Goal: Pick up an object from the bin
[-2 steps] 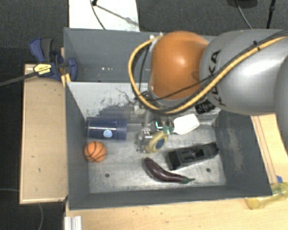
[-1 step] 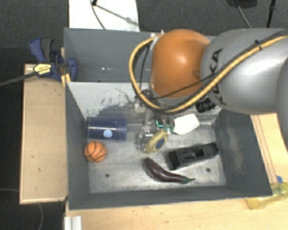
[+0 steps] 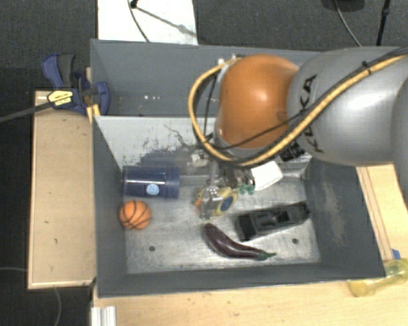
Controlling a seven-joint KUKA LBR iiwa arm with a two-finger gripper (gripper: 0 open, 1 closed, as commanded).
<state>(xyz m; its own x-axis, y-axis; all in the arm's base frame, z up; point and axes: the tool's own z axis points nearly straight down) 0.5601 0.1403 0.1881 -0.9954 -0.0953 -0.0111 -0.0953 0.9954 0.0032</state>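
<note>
My gripper (image 3: 213,201) hangs low over the middle of the bin floor, under the arm's orange dome. A dark purple toy eggplant (image 3: 232,245) lies just in front of it, towards the bin's near wall. Right of the gripper, a black stapler-like tool (image 3: 270,221) lies at an angle on the floor. To its left, a dark blue cylinder (image 3: 151,181) rests on its side. The view does not show anything held in the gripper.
A small orange basketball (image 3: 134,214) sits near the left wall, just below the blue cylinder. A white piece (image 3: 266,176) pokes out from under the arm at the right. The arm and its dome cover the bin's back right part.
</note>
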